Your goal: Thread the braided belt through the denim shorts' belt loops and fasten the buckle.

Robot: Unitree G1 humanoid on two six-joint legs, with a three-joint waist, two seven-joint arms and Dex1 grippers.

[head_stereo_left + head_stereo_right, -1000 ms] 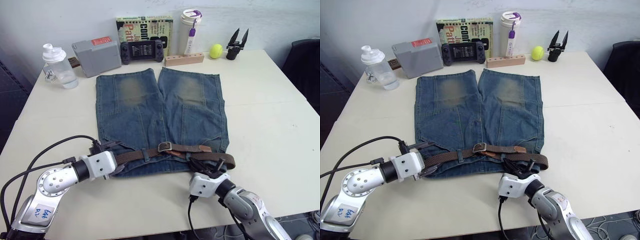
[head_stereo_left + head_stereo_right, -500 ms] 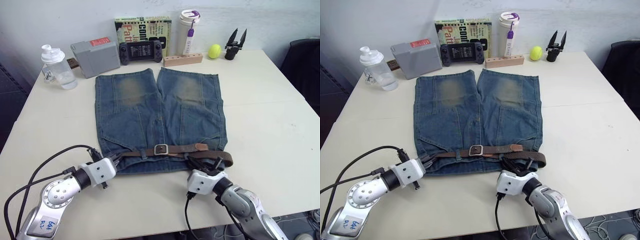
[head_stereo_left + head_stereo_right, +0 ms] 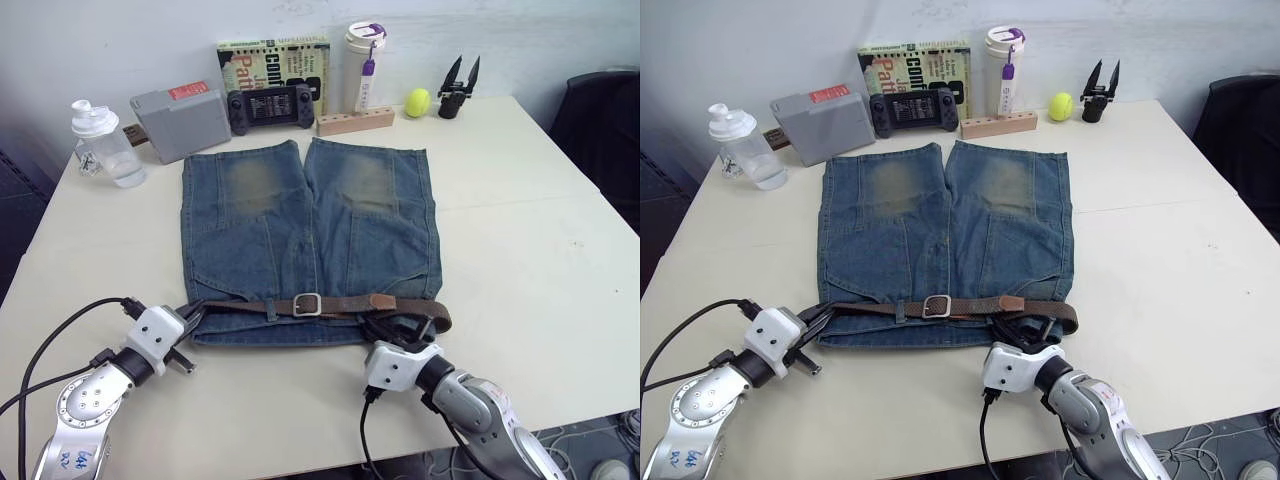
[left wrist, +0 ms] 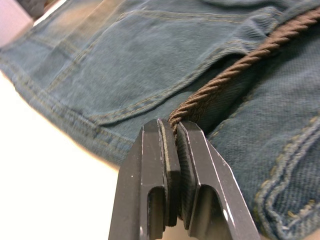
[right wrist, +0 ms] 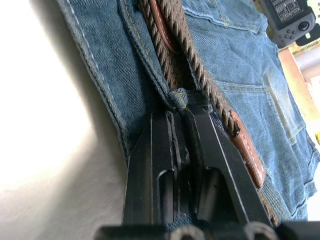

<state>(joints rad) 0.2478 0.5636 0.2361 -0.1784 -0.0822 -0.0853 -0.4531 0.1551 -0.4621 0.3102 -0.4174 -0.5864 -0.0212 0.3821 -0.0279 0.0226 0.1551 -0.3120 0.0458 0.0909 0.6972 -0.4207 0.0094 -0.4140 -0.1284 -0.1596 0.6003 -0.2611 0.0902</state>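
At the near table edge, our left gripper (image 4: 175,131) is clamped on the braided belt (image 3: 345,304) at the denim shorts' (image 3: 305,235) left waistband corner. Our right gripper (image 5: 181,114) pinches a belt loop (image 5: 178,98) beside the belt. Farther along, the buckle (image 3: 306,305) lies mid-waistband, fastened.

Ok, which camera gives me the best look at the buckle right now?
The left eye view: the buckle lies face-up and unobstructed on the braided belt, mid-waistband of the denim shorts. The right eye view shows it equally well. Both wrist views show belt and denim.
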